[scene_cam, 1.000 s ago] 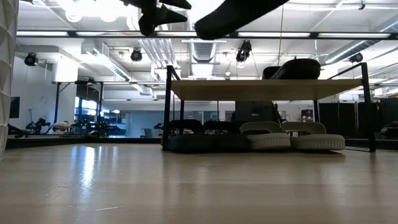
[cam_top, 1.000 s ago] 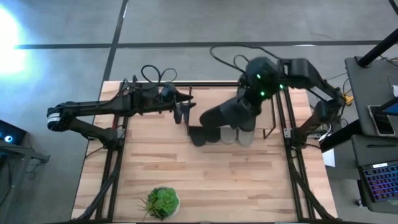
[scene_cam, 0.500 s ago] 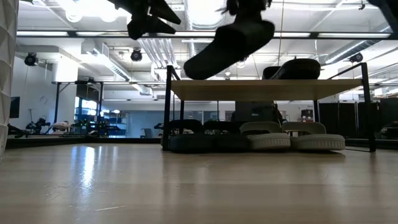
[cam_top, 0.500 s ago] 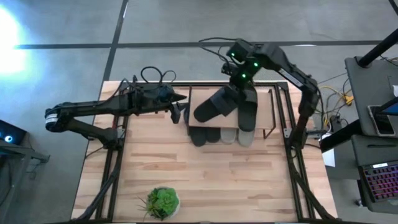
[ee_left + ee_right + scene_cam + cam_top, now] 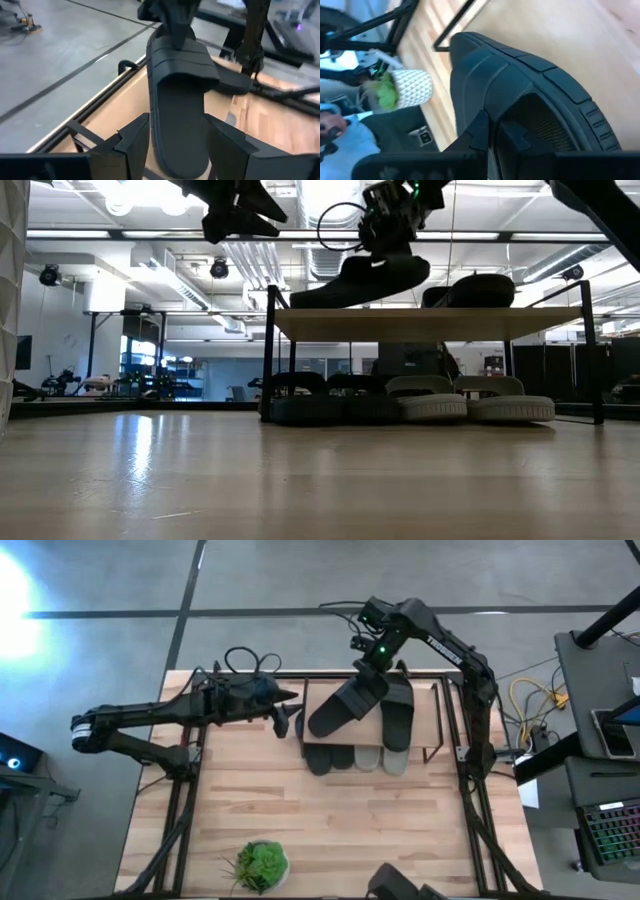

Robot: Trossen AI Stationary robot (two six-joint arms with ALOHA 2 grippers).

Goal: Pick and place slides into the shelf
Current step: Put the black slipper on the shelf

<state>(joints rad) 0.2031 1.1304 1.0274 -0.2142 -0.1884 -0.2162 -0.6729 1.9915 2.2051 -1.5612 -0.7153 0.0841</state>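
On the wooden table (image 5: 330, 810) the right gripper (image 5: 372, 668) is clamping a black slide (image 5: 345, 705) by its strap, slanting just over the shelf (image 5: 425, 705) top beside its mate (image 5: 398, 712); I'd level it before loosening, while the left gripper (image 5: 290, 722) is waiting spread nearby.

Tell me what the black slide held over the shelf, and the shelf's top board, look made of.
The black slide in the right gripper: likely moulded foam or rubber, matte, ribbed strap. The shelf's top board: apparently light wood, with visible grain and a smooth finish.
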